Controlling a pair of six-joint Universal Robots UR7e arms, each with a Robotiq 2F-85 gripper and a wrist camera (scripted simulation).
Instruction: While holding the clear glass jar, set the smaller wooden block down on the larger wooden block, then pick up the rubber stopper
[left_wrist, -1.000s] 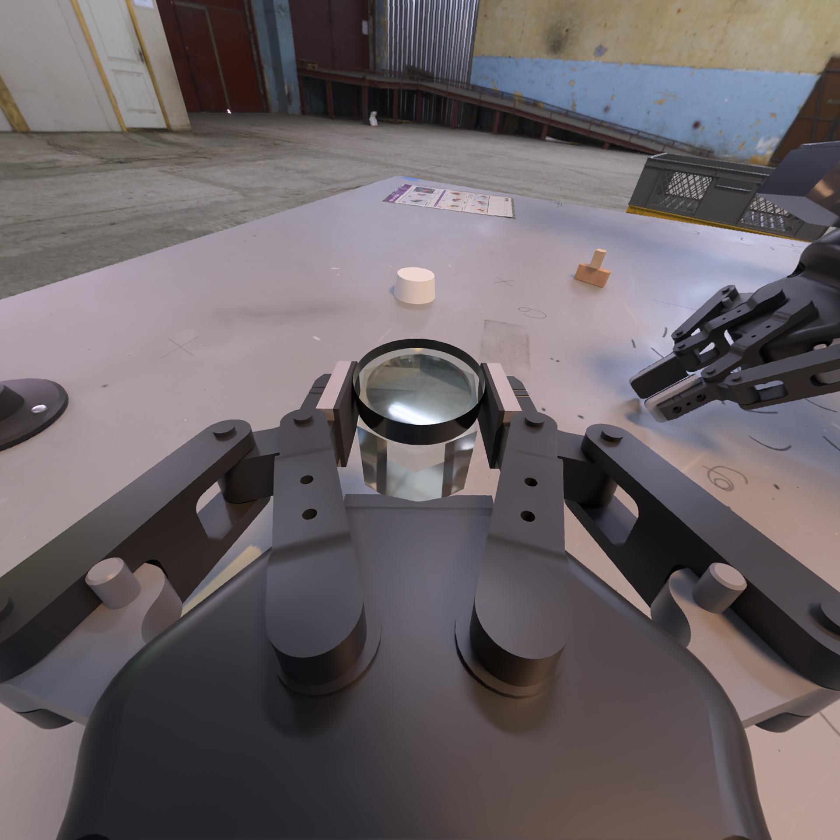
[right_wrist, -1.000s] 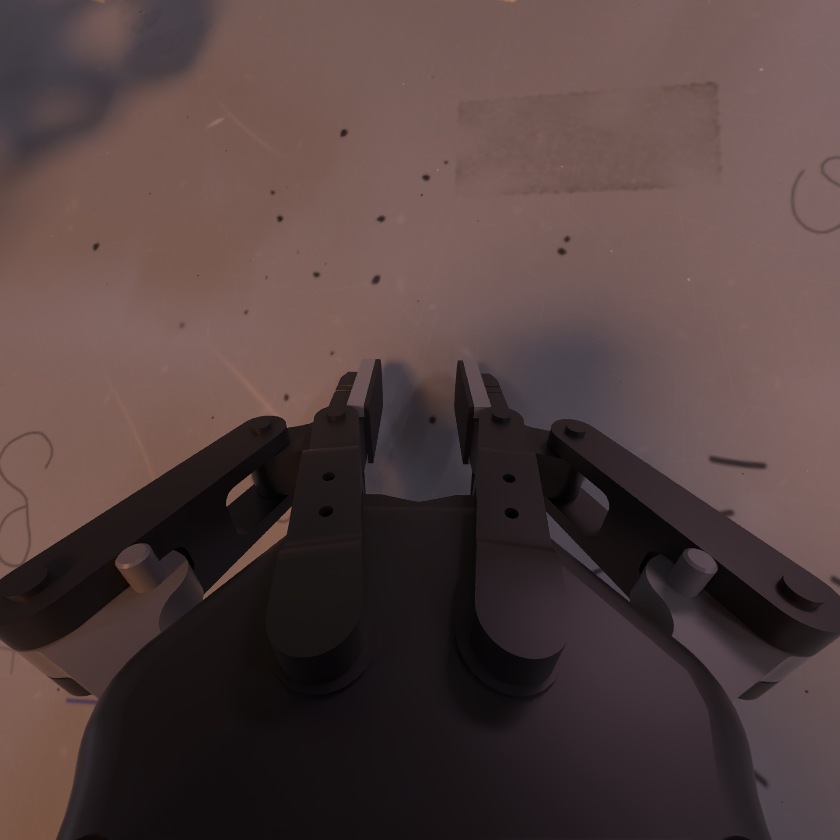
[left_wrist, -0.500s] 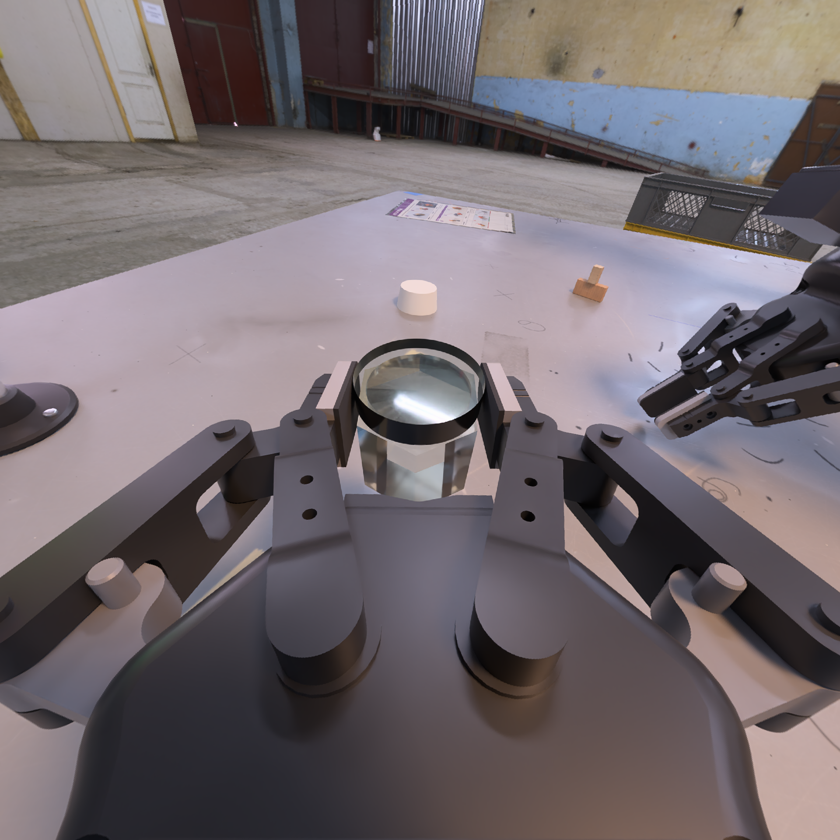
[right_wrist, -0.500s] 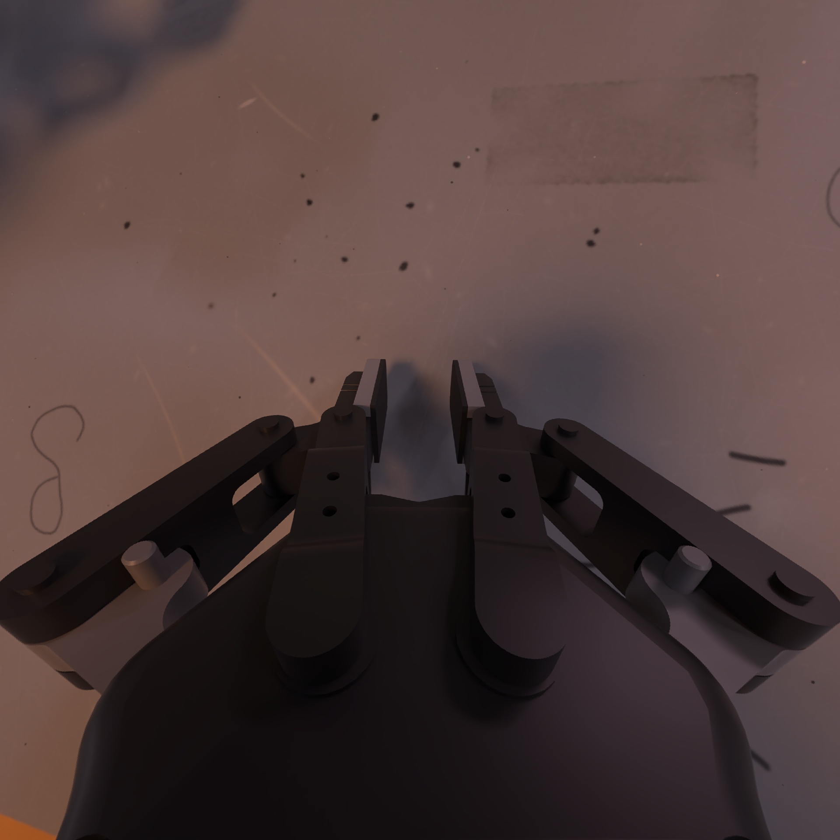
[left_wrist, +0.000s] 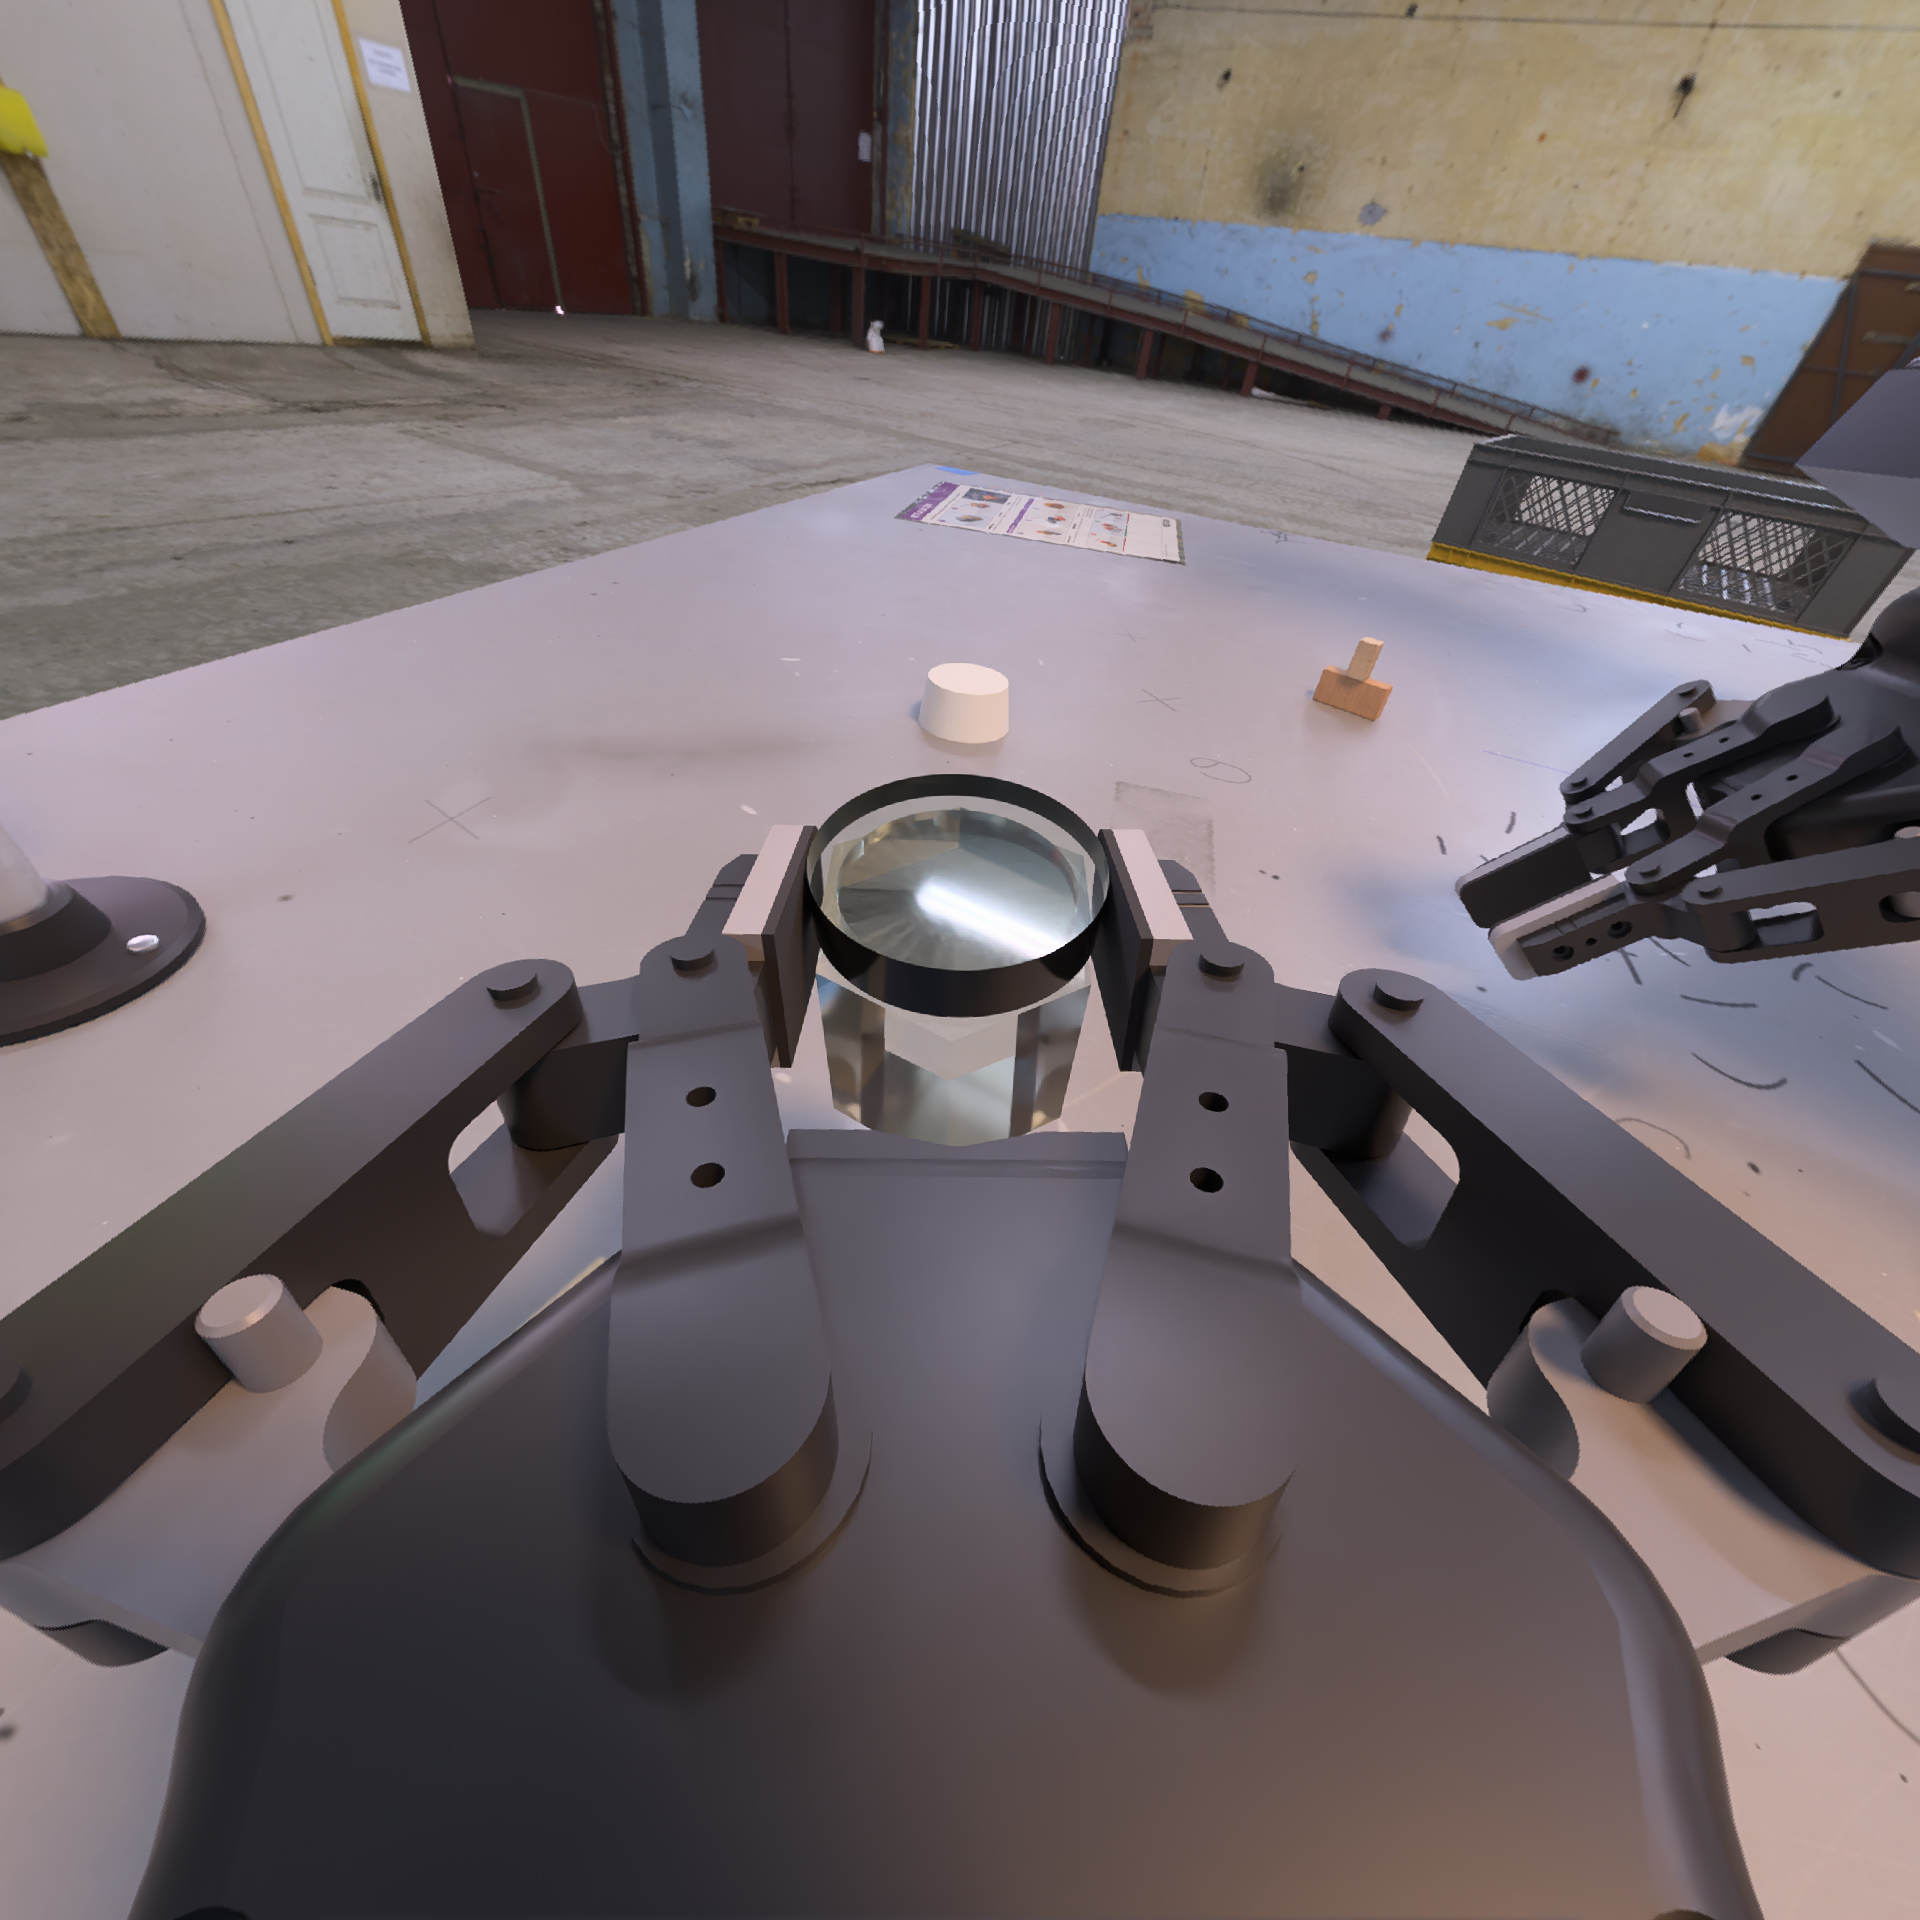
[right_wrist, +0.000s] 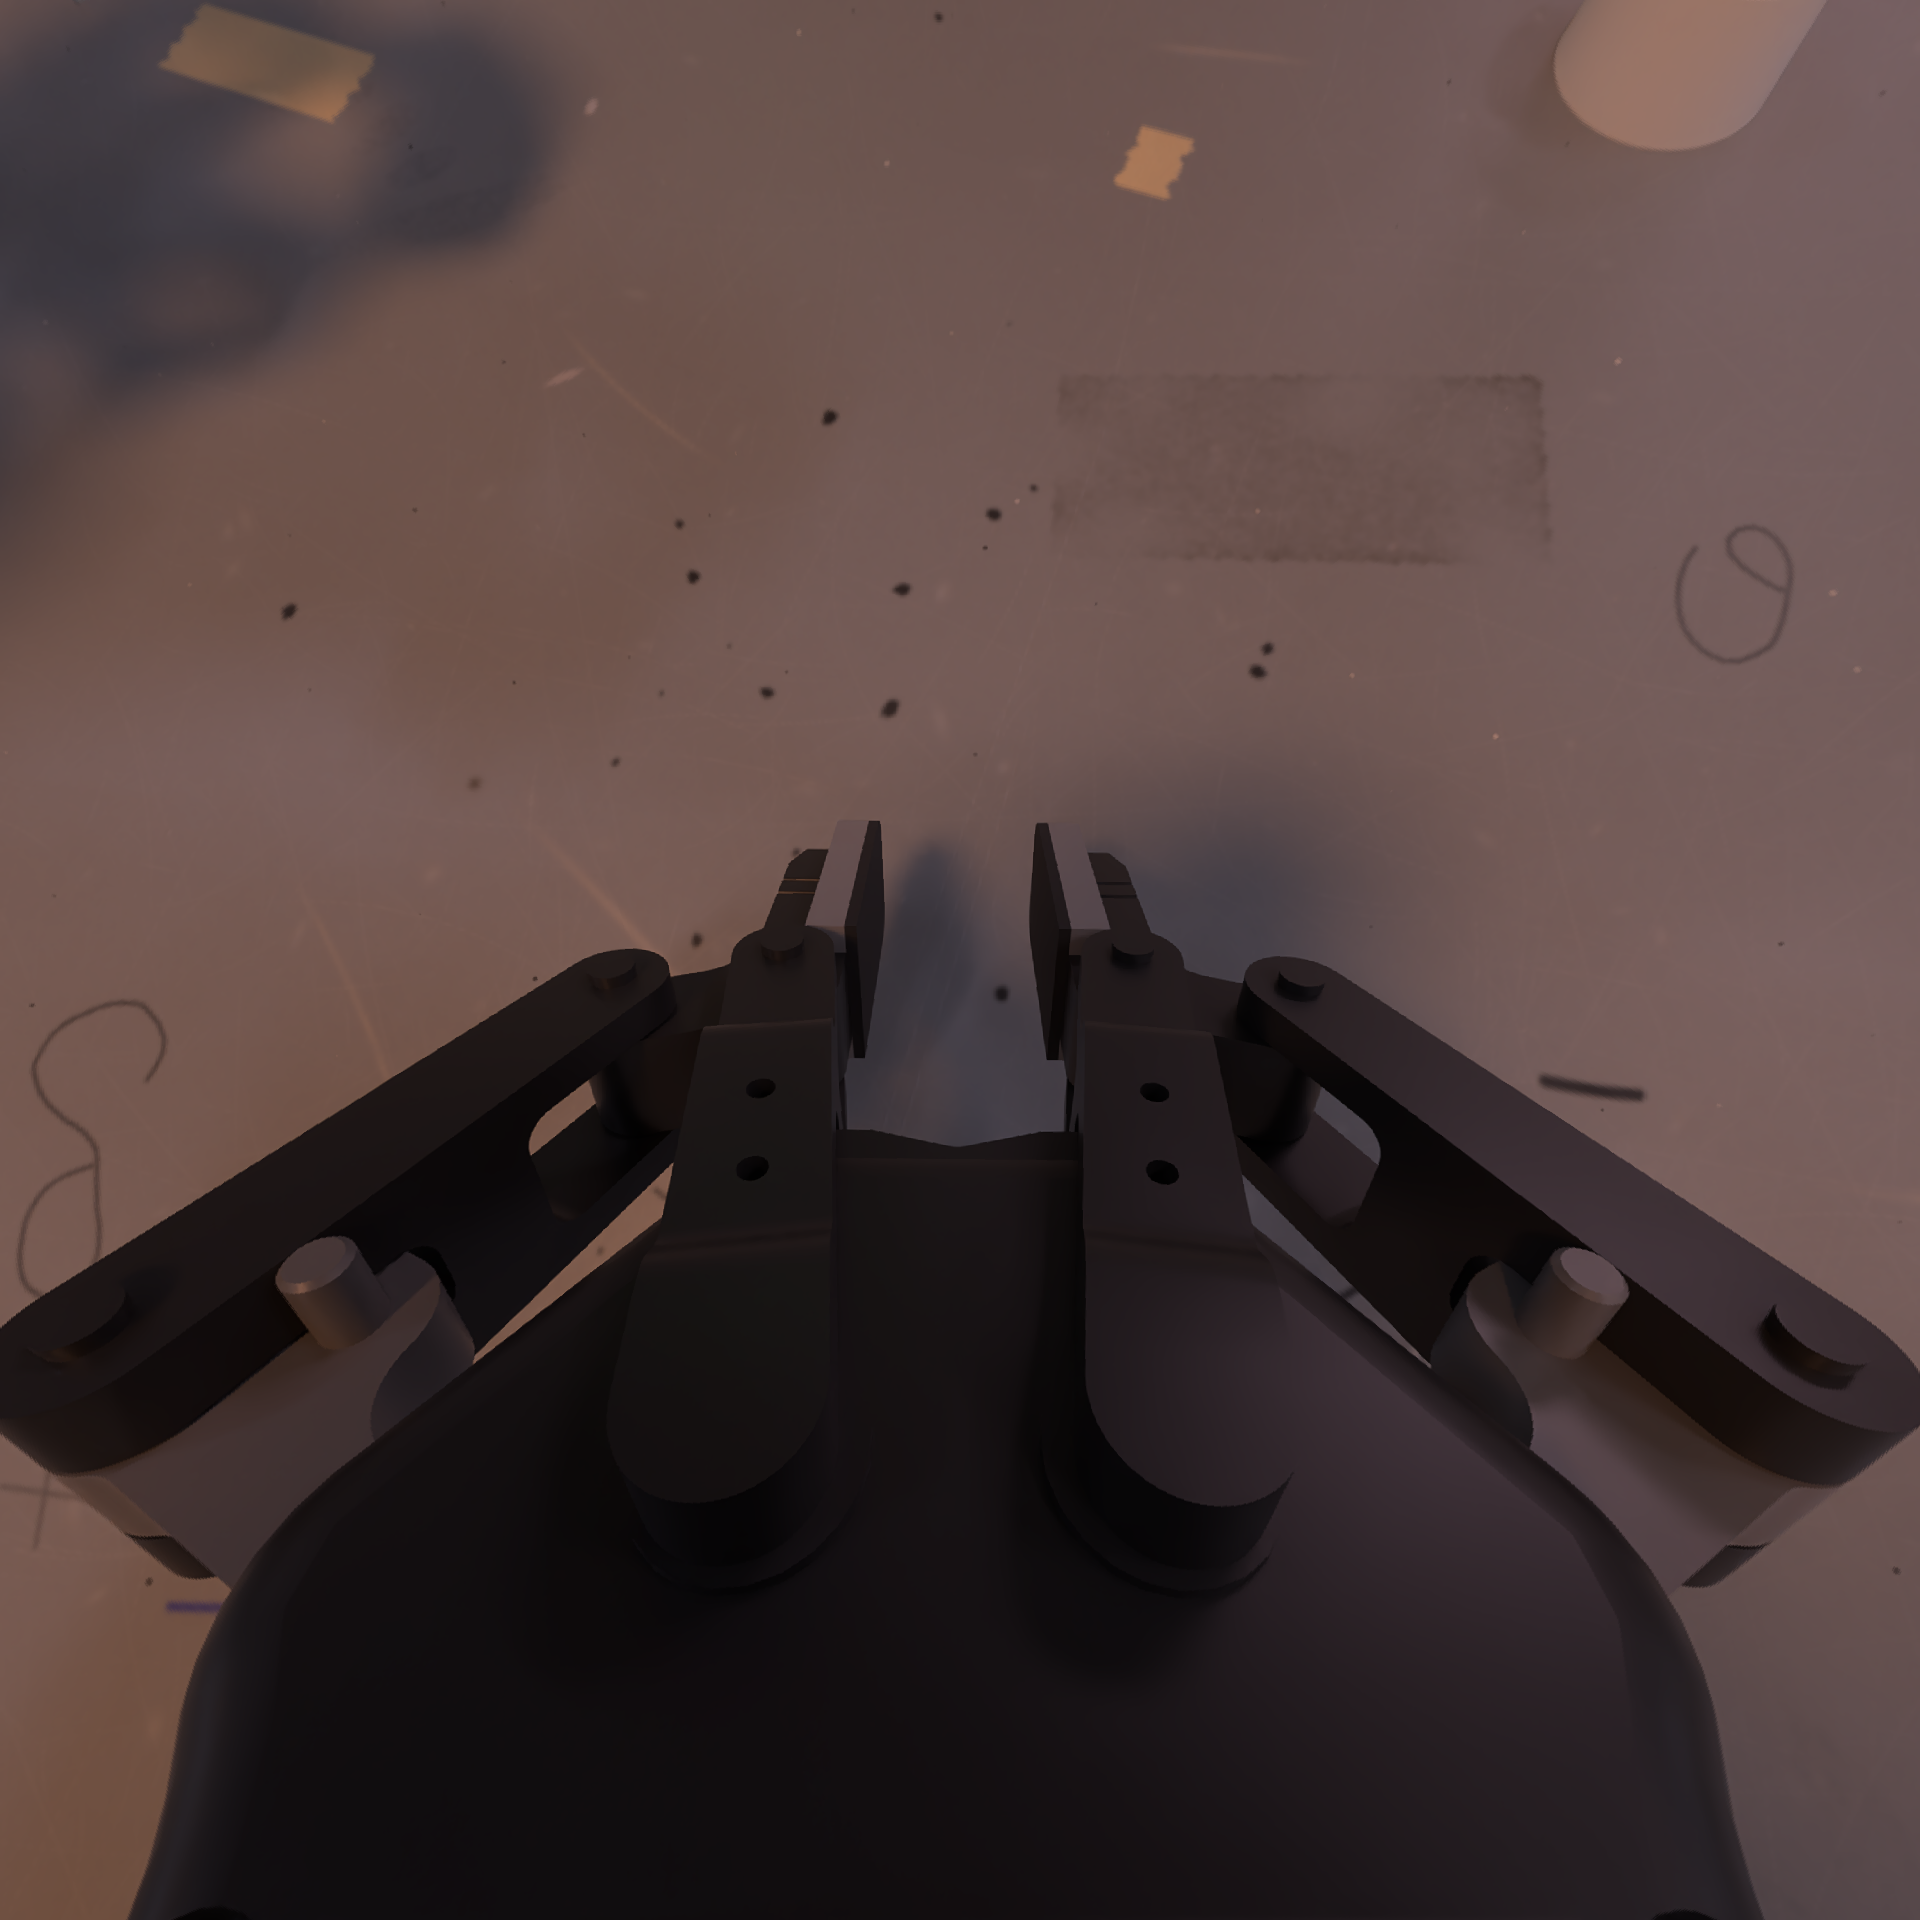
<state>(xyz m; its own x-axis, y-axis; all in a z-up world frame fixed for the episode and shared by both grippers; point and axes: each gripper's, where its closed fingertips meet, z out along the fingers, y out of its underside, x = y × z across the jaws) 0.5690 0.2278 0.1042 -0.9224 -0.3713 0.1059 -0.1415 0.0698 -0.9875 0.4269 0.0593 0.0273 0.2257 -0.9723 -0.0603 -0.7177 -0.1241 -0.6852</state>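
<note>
Right wrist view clips the off-white tapered rubber stopper (right_wrist: 1683, 68) at the top right corner, well ahead of your right hand (right_wrist: 956, 914), whose fingers stand apart, empty. Your left hand (left_wrist: 956, 925) is clamped on the clear glass jar (left_wrist: 951, 977). Small wooden block (left_wrist: 1361, 658) stands upright on the larger wooden block (left_wrist: 1349, 694), beyond the jar to the right on the scuffed grey worktop (left_wrist: 520, 769). A warehouse hall lies behind.

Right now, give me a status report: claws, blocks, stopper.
Left claw shut on clear glass jar. Right claw open, empty. Smaller wooden block upright on larger wooden block. Rubber stopper on table, path clear.
</note>
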